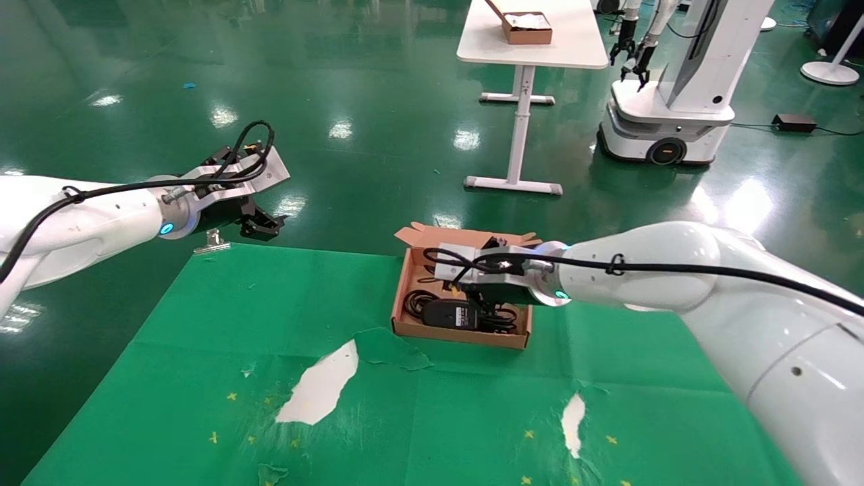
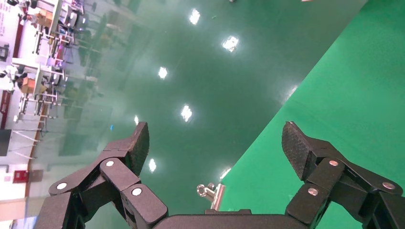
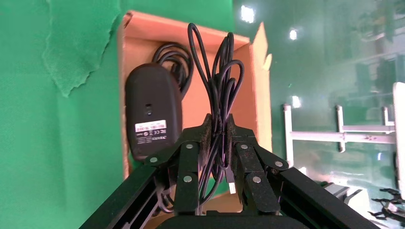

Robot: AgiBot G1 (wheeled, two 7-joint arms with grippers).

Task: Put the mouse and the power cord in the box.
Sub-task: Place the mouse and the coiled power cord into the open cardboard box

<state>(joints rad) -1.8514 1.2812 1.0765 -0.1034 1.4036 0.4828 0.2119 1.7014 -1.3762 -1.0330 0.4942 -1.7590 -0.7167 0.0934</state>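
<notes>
The box (image 1: 459, 335) sits at the middle of the green table, flaps open. The mouse (image 1: 451, 314) lies in it upside down, its white label up (image 3: 153, 105). Thicker black loops, the power cord (image 1: 414, 301), lie in the box beside the mouse (image 3: 175, 59). My right gripper (image 1: 480, 294) hangs over the box (image 3: 143, 28), shut (image 3: 218, 121) on a bunch of the mouse's thin cable (image 3: 215, 62), whose loops stick up past the fingertips. My left gripper (image 1: 263, 226) hovers open and empty (image 2: 215, 131) at the table's far left corner.
A metal clip (image 1: 212, 241) holds the cloth at the far left corner (image 2: 210, 193). The green cloth is torn, showing white patches (image 1: 320, 385) near the front. Beyond the table stand a white table with a smaller brown box (image 1: 526, 27) and another robot (image 1: 675, 88).
</notes>
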